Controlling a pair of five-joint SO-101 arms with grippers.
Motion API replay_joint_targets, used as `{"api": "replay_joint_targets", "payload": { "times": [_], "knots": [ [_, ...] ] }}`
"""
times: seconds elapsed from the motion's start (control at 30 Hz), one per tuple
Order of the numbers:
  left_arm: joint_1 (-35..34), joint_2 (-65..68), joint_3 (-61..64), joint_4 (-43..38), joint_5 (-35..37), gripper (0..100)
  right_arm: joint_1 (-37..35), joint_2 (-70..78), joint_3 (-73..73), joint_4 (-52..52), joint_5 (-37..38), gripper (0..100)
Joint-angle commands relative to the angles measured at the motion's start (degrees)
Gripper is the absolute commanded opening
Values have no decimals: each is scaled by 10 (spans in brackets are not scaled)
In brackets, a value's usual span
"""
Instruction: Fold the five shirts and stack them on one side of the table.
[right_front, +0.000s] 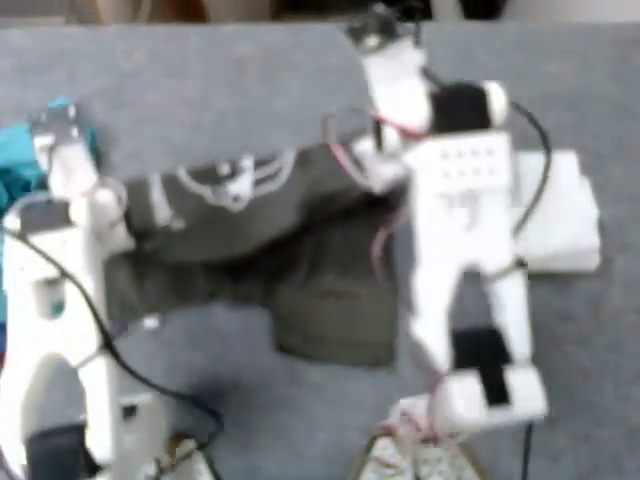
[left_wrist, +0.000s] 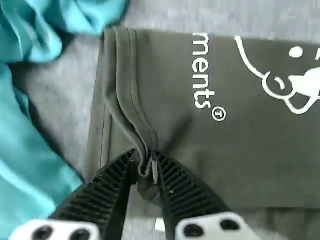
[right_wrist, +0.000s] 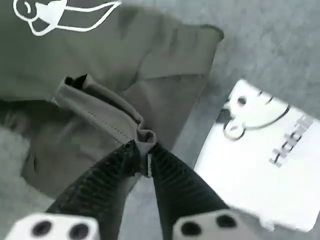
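A dark olive shirt (right_front: 290, 240) with a white print lies spread and partly doubled over across the middle of the grey table. My left gripper (left_wrist: 145, 167) is shut on a bunched hem at the shirt's (left_wrist: 220, 150) left edge; in the high view the left gripper (right_front: 112, 212) sits at that edge. My right gripper (right_wrist: 145, 152) is shut on a pinched fold of the same shirt (right_wrist: 125, 65), and in the high view the right gripper (right_front: 375, 168) is at the shirt's far right corner. A folded white shirt (right_front: 565, 215) lies at the table's right side.
A crumpled teal shirt (right_front: 25, 160) lies at the left edge, close beside the left gripper, teal cloth (left_wrist: 30, 150). The white folded shirt (right_wrist: 260, 165) is just beside the right gripper. Bare grey table (right_front: 200, 80) lies behind and in front of the olive shirt.
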Motion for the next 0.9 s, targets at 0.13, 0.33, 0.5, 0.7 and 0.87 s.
{"api": "replay_joint_targets", "payload": {
  "times": [0.13, 0.33, 0.5, 0.7, 0.87],
  "knots": [
    [-5, -156, 130, 1, -47, 20, -4, -214, 276, -59, -4, 2],
    [-55, -145, 185, -87, -43, 20, -7, -314, 409, -63, 20, 2],
    [-113, -75, 162, -148, -43, 20, -7, -371, 482, -63, 47, 2],
    [-88, 50, 110, -148, -43, 20, -7, -407, 554, -63, 65, 2],
    [-57, 92, 102, -167, -40, 20, -7, -420, 594, -63, 89, 2]
  ]
}}
